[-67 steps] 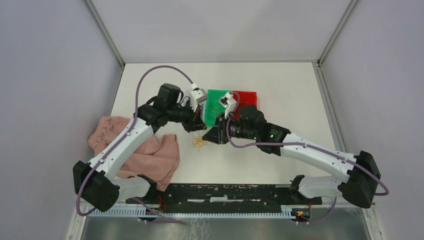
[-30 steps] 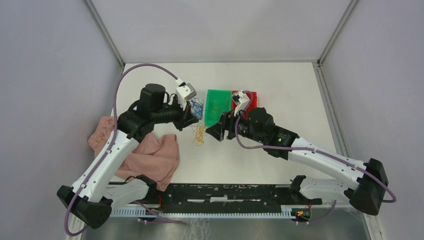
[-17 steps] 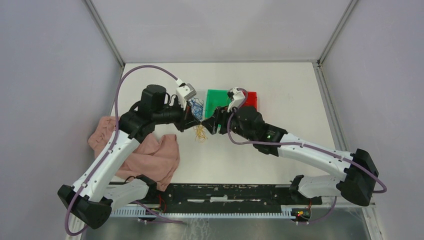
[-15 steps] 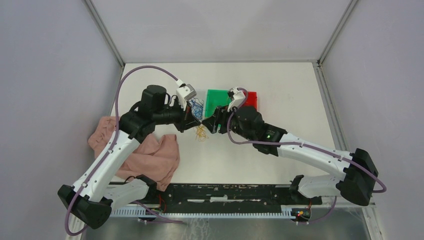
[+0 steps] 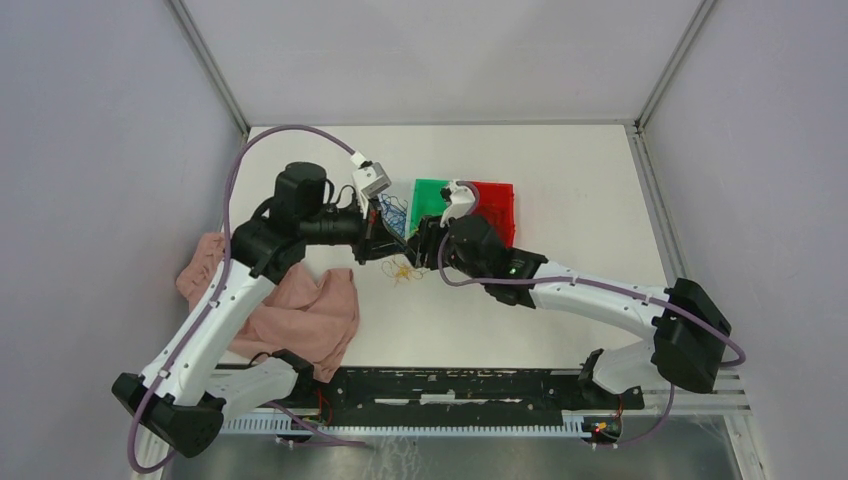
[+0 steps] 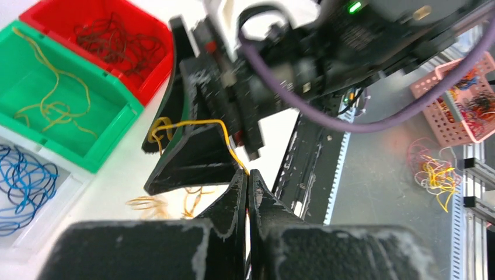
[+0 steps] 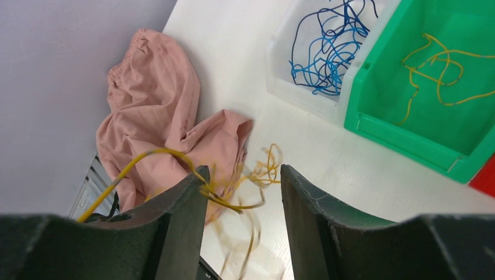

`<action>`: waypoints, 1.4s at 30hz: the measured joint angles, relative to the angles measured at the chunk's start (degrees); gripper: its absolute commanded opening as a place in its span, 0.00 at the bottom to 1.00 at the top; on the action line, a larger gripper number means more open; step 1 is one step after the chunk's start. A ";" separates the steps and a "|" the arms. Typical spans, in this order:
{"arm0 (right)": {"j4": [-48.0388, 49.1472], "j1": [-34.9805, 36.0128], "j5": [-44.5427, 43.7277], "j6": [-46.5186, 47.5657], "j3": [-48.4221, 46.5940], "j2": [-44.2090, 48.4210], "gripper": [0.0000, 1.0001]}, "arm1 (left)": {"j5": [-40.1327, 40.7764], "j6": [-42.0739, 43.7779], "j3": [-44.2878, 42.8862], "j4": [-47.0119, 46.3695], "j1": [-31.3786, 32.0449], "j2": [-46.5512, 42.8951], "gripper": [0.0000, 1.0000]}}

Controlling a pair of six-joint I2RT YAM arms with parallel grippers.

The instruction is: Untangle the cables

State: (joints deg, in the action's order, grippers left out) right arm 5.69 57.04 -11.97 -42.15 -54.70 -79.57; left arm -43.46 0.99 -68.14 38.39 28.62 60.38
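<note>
— Why is the left gripper (image 6: 248, 175) clamped on one yellow cable (image 6: 192, 123)?
— I think to pull it from the cables (image 7: 265, 169) near the green bin (image 7: 408, 140). The right gripper (image 7: 242, 172) stands beside it, jaws apart.

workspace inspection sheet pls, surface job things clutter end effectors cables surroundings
surface: white table, no spills seen
job's things: loose yellow cables on table; blue cables in clear bin, yellow cables in green bin, dark cables in red bin
clutter: pink cloth, left side
end effectors: left end effector shut on yellow cable; right end effector open, that cable across one finger
cables: purple arm cable looped
surroundings: grey walls; pink basket off table
</note>
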 measured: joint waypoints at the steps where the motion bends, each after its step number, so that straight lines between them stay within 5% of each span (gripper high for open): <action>1: -0.09 0.17 -0.15 -0.07 0.00 -0.42 0.52 | -0.83 -0.37 -0.87 -0.07 0.00 0.02 0.03; 15: 1.09 0.68 -2.82 -0.66 5.27 0.11 0.47 | -5.14 -4.04 -7.45 -2.05 0.00 0.87 0.03; 23: 1.16 0.70 -5.20 -1.51 13.88 3.26 0.46 | -4.35 -3.93 -18.32 -1.01 0.00 2.05 0.03; 42: 3.50 0.72 -8.15 -4.59 28.65 5.68 0.34 | 7.08 3.61 -35.91 1.42 0.09 5.35 0.03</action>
State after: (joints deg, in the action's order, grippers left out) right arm 9.19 57.76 -20.12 -46.74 -26.04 -73.89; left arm -36.38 4.60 -104.05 39.81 28.71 65.73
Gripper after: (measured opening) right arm 0.363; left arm 0.043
